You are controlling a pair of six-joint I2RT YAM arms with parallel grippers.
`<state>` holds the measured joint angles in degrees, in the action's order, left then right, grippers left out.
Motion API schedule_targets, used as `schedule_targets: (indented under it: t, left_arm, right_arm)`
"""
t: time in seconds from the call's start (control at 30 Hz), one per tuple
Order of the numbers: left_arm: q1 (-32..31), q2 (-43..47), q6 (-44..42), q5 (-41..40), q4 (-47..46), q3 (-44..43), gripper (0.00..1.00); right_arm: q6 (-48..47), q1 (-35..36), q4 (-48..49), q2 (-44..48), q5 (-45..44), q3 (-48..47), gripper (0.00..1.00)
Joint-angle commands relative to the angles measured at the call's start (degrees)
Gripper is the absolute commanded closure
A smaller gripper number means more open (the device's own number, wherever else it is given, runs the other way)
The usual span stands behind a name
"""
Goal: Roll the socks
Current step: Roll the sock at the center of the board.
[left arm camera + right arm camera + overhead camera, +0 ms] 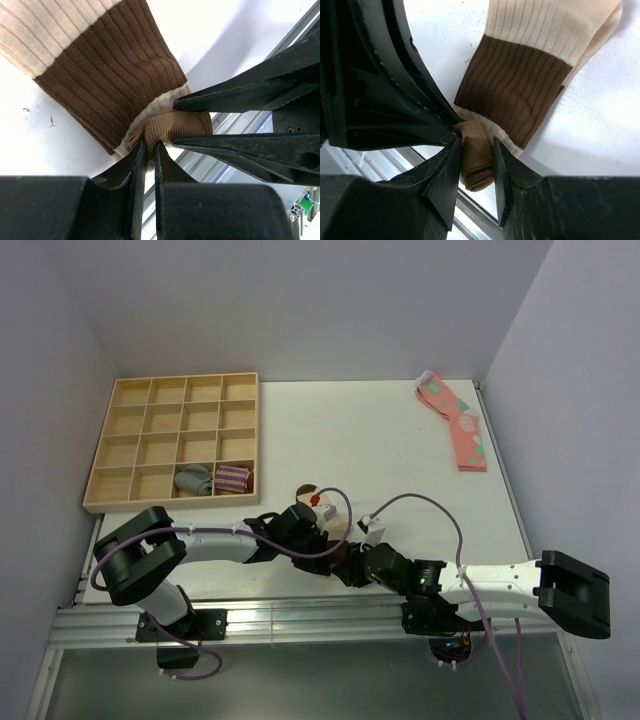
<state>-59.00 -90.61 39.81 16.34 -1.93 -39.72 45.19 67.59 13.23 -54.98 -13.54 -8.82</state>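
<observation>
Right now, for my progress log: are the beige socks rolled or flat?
Mostly flat: the socks lie spread; only their brown end is bunched between left gripper and right gripper.

The left arm [215, 543] and right arm [500, 583] each pair black joint housings with white links, carry an external purple cable [440, 502], and terminate in the left hand [150, 147] and right hand [476, 145], both matte black with tapered fingers [445, 175].

Beige socks [90, 60], brown-banded, flat, tip bunched.
</observation>
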Motion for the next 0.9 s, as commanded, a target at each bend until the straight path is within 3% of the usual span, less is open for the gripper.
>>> schedule_targets:
  t: [0.0,0.2,0.4,0.7,0.87]
  left_arm:
    - [0.73,-1.33,-1.05,-0.70,2.64,-0.88,1.00]
    - [1.52,-0.54,-0.18,-0.25,2.46,-0.18,1.00]
    - [1.87,2.45,1.23,-1.57,-1.31,2.37,0.97]
    - [1.79,12.73,8.43,-10.43,-7.99,10.89,0.83]
    - [1.26,18.44,9.23,-15.36,-8.52,13.79,0.65]
  right_arm:
    - [2.27,1.66,0.92,-1.53,-4.12,0.65,0.62]
    - [6.04,2.54,-1.98,-3.90,-6.31,0.47,0.66]
    - [11.49,2.28,-8.04,-5.66,-5.97,-1.37,0.82]
    - [8.08,-6.58,-7.79,-10.14,7.99,-4.01,0.85]
    - [3.07,-13.62,-8.83,-14.80,17.12,-7.17,0.87]
